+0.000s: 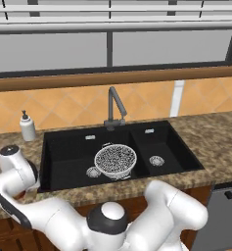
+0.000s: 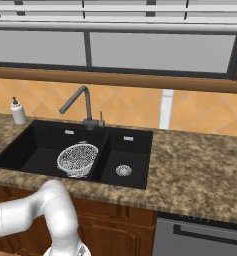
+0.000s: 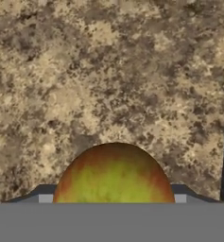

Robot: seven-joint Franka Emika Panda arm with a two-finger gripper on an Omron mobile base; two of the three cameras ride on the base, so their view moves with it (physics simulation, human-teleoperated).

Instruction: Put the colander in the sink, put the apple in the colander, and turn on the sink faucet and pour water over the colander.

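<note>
With the colander [image 1: 115,160] already in the sink [image 1: 63,152], the end effector, its grip state impossible to tell, should close squarely around the apple [image 3: 114,174] near the counter's [image 3: 108,71] front edge.

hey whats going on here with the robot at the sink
The colander already sits in the large basin of the sink, and the faucet shows no water running. The arm is swung down over the counter left of the sink, and its hand view has the apple right at the gripper, between the finger tips. Whether the fingers have closed on it can't be told.
</note>
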